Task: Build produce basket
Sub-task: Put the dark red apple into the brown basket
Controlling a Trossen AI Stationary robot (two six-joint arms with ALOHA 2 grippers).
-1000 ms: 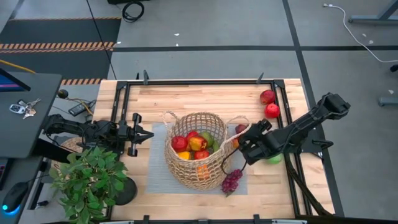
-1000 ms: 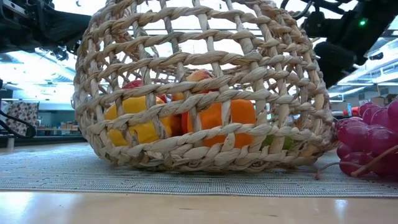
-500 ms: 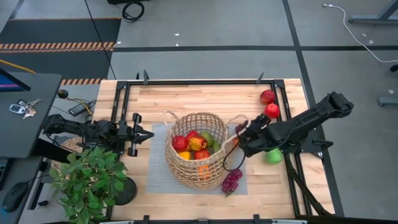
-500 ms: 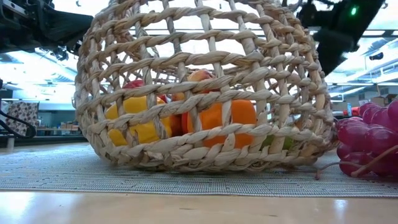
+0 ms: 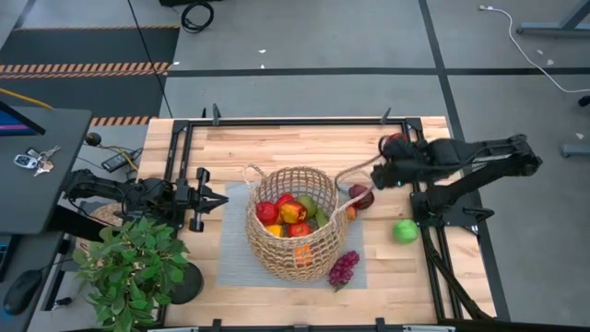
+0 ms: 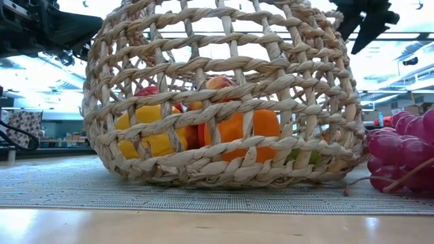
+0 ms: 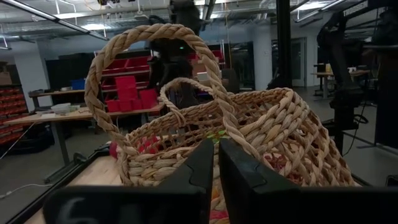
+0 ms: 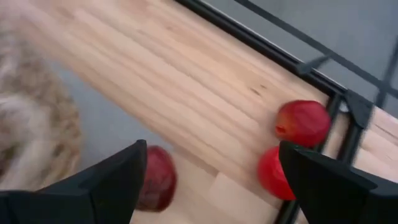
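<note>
Your table (image 5: 304, 138) is light wood with a black frame around it. A grey mat (image 5: 230, 254) lies at its middle, and the basket (image 5: 277, 258) stands on the mat, upright in the high view. One loop handle points to the left arm, the other to the right arm.

The plant (image 5: 129, 263) sits at the table's near-left corner, just beside the mat.

Left arm waits at the table's left edge. Its gripper (image 5: 210, 200) points at the basket, close to the near handle but not touching, as far as the high view shows. In the left wrist view the fingers (image 7: 199, 168) are pressed together with nothing between them.

Right gripper (image 5: 380, 175) hangs above the table right of the basket. The right wrist view shows its fingers (image 8: 118, 177) spread wide and empty.

The produce in the basket (image 5: 288, 217) is a pile of red, yellow, orange and green pieces. Through the weave in the low view you see yellow and orange pieces at the bottom.

Outside the basket:
- grapes (image 5: 343, 269) on the mat's near-right corner, just beside the basket
- green apple (image 5: 405, 231) on bare wood to the right, well apart from the basket
- dark red apple (image 5: 361, 196) at the mat's right edge, near the right handle
- two red fruits (image 8: 303, 122) by the far-right frame; probably apples, the view is blurred
</note>
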